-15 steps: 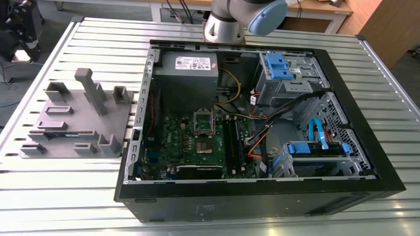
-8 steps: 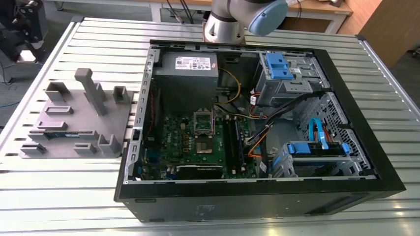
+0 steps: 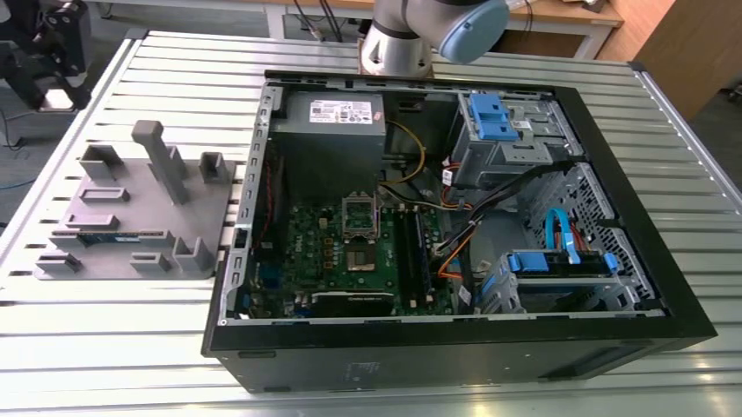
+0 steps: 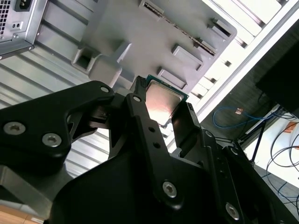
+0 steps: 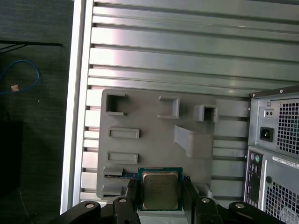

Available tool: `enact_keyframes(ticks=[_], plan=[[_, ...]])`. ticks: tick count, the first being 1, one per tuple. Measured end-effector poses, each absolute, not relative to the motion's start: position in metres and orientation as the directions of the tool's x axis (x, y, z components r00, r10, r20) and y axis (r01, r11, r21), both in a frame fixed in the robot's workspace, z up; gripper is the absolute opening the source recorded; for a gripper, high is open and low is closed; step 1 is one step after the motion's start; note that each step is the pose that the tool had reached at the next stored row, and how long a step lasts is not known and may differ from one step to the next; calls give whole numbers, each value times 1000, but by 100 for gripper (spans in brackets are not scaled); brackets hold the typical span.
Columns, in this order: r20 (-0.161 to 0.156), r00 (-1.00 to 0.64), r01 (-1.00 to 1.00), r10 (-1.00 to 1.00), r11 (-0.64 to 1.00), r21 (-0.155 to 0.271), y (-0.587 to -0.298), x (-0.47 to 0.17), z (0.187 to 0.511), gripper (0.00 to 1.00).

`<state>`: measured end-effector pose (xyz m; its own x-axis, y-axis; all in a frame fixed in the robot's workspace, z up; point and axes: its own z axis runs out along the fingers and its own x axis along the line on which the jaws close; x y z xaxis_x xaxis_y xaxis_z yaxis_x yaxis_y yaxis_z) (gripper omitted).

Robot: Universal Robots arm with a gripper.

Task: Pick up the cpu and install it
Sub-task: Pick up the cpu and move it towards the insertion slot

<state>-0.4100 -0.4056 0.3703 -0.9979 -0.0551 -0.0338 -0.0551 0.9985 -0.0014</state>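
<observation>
My gripper (image 5: 160, 198) is shut on the cpu (image 5: 160, 189), a small square chip with a silver-grey metal top and a green edge. Its black fingers (image 5: 132, 195) press on two opposite sides of the chip. In the second wrist view the cpu (image 4: 162, 101) sits between the same fingers (image 4: 140, 116) of the gripper (image 4: 162, 111). The chip hangs in the air above the grey fixture plate (image 5: 154, 126) on the slatted table. In the exterior view, the open computer case holds the green motherboard (image 3: 336, 261) with its metal socket frame (image 3: 361, 219).
The arm's base (image 3: 406, 39) stands behind the black computer case (image 3: 464, 339). The grey fixture plate (image 3: 128, 208) with upright holders lies at the exterior view's left, and a long green memory stick (image 3: 110, 234) rests in it. Cables and blue drive bays (image 3: 493, 117) fill the case's right side.
</observation>
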Motion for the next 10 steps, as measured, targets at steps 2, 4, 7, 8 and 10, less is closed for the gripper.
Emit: enact_keyframes(ticks=[2, 4, 7, 8, 10], plan=[[-34, -998, -55, -55, 998, -1, -406, -408, 370, 47], [-34, -998, -55, -55, 998, -1, -406, -406, 370, 47], [-34, -998, -55, -55, 998, -1, -406, -403, 370, 47], [-34, -998, -55, -55, 998, -1, -406, -402, 370, 47], [-34, -998, -55, -55, 998, -1, -406, -400, 370, 47]])
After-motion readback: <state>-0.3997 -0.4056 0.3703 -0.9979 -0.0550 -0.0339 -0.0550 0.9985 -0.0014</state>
